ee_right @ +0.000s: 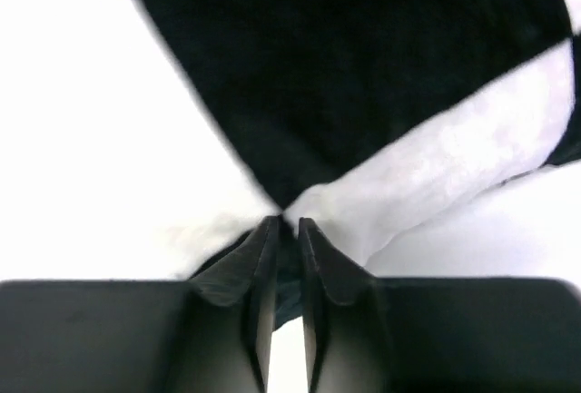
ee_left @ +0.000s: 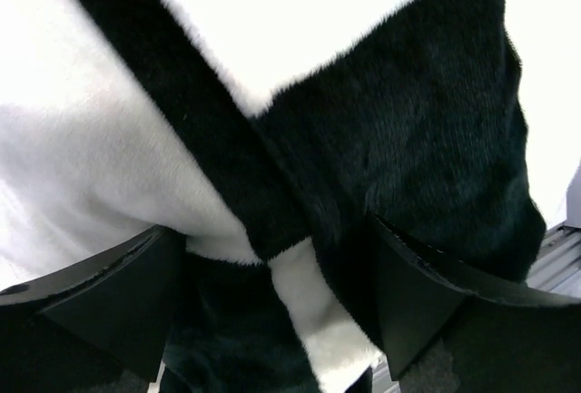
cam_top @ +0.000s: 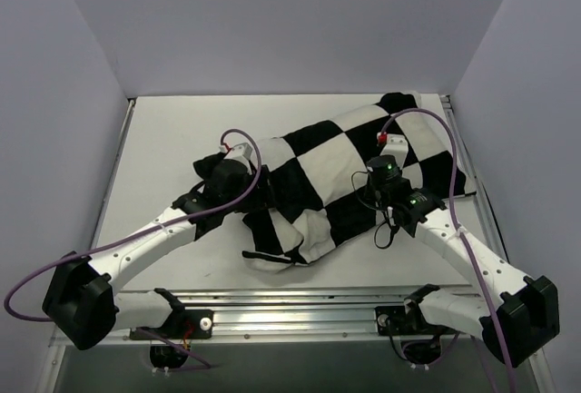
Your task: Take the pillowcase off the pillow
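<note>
White table (cam_top: pixel 163 139) and pale bare walls box me in, and the checked pillowcase (cam_top: pixel 336 171) lies slantwise across the middle and right of that surface, rumpled at its near edge. I judge this to be the gripping step, before any pulling. My right gripper (ee_right: pixel 286 222) is nearly shut, tips pressed into the cover where a black square meets a white one, and I believe it has a thin pinch of cloth. My left gripper (ee_left: pixel 272 257) stands spread wide at the cover's left end, with a bunched fold between the fingers (ee_left: pixel 118 302); I cannot tell whether they press on it. The next move, as I see it, calls for the left side to close firmly, then for one hand to anchor while the other draws the cover along. I cannot pick out the pillow: white patches may be filling or only white squares. Both wrist views are too close and washed out to show the cover's open end.
</note>
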Controlling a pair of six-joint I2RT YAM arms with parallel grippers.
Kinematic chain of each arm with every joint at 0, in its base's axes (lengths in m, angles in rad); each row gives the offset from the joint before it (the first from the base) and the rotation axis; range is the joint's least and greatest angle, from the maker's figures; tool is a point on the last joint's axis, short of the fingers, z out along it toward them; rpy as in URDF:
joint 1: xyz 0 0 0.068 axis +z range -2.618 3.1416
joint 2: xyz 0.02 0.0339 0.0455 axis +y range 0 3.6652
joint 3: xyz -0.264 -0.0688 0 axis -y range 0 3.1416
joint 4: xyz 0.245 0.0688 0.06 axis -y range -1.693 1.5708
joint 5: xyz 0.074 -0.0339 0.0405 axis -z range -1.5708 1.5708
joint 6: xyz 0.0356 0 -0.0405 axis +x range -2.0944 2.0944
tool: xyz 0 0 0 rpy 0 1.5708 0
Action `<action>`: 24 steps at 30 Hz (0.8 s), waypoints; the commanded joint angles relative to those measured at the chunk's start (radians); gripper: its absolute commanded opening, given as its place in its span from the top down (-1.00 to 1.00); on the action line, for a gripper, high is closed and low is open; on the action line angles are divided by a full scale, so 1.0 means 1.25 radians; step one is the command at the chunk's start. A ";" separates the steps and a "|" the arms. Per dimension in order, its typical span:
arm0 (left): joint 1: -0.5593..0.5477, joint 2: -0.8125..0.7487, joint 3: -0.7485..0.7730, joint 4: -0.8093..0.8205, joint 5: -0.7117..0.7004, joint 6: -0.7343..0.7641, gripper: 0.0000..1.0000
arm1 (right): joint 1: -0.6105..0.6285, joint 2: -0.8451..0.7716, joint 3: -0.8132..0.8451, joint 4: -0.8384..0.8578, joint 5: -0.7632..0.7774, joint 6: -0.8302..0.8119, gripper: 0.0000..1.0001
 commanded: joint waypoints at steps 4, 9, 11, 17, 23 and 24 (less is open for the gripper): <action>-0.009 -0.095 0.073 -0.032 -0.060 -0.004 -0.89 | 0.054 -0.041 0.120 -0.087 -0.044 -0.064 0.08; -0.006 -0.230 0.047 -0.138 -0.101 -0.009 -0.94 | 0.170 -0.045 0.222 -0.128 -0.036 -0.112 -0.61; -0.005 -0.284 0.021 -0.173 -0.096 -0.010 -0.95 | 0.225 -0.028 0.258 -0.134 -0.046 -0.121 -0.70; -0.003 -0.321 -0.080 -0.103 -0.002 -0.021 -0.96 | 0.374 0.067 0.304 -0.106 0.003 -0.142 -0.78; -0.004 -0.234 -0.158 0.086 0.064 -0.047 -1.00 | 0.439 0.167 0.321 -0.046 0.004 -0.166 -0.79; -0.005 -0.219 -0.171 0.108 0.072 -0.047 -1.00 | 0.448 0.176 0.318 -0.038 0.003 -0.166 -0.79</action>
